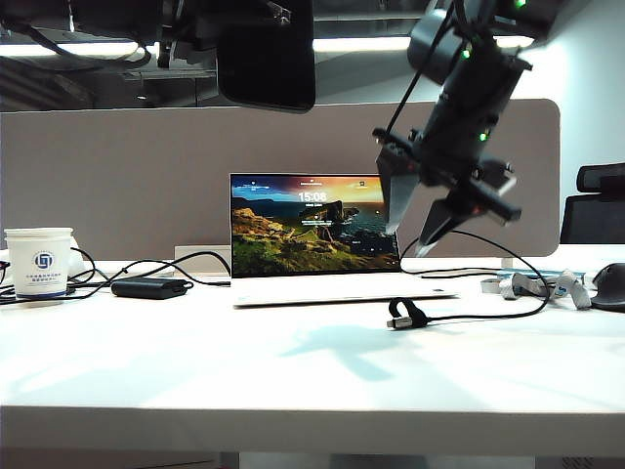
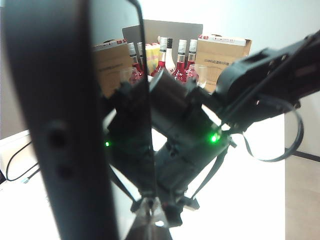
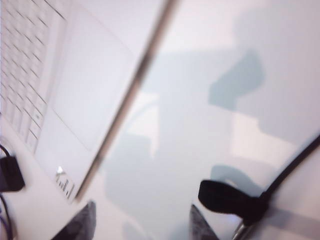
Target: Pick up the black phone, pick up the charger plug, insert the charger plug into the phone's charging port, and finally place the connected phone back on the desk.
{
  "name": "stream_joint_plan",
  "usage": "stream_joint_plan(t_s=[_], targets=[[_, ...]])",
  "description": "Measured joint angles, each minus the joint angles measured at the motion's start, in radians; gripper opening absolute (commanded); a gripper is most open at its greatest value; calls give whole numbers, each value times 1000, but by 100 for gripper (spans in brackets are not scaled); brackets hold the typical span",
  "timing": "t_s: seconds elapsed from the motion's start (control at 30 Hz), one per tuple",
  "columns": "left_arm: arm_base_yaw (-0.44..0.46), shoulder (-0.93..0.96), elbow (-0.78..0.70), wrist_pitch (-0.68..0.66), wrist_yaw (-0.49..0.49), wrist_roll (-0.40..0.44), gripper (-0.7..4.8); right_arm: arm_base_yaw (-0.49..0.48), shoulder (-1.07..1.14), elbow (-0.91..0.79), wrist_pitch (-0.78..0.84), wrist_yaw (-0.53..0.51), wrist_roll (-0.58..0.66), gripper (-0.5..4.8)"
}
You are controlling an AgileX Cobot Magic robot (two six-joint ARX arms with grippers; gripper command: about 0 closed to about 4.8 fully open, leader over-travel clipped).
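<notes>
black phone (image 1: 266, 54) is off the desk, held high at about 11 o'clock in the exterior view, hanging near the top edge of frame; in the left wrist view it (image 2: 55, 125) fills the near side as a dark edge-on slab with small holes on its rim; left gripper shows its fingertips at bottom centre there, beside the phone, and it reads as clamped tight on it, presumably presenting the port end toward the other arm.

charger plug (image 1: 398, 320) lies on the desk (image 1: 293, 381) at about 5 o'clock from the laptop (image 1: 317, 239), with a black strap around the cable just behind it; cable (image 1: 488, 315) runs off toward 3 o'clock; plug not yet picked up.

right gripper (image 1: 410, 230) hangs above the plug, fingers pointing down, jaws standing apart with nothing between them; in the right wrist view its fingertips (image 3: 80, 225) frame bare desk with the strap (image 3: 227, 199) just beside one tip, so it looks offset from the plug and needs to line up before descent.

step in hand, my read: reach for plug; phone half done, insertion and set-down remain.

periphery: power brick (image 1: 148, 287) and paper cup (image 1: 39, 262) at 9 o'clock, well apart from the work; mouse (image 1: 610, 285) at 3 o'clock.
</notes>
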Motion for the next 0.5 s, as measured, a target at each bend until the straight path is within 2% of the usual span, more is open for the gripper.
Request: stream_joint_plan(t_s=[0.1, 0.27, 0.37, 0.5], targets=[[0, 0, 0, 7, 0, 0, -7, 0, 0, 7, -83, 34, -7, 235], [0, 0, 0, 31, 6, 0, -7, 0, 27, 3, -199, 23, -5, 235], [0, 0, 0, 28, 22, 0, -7, 8, 27, 3, -198, 15, 29, 235], [-1, 0, 0, 27, 42, 0, -7, 15, 81, 56, -170, -48, 62, 235]])
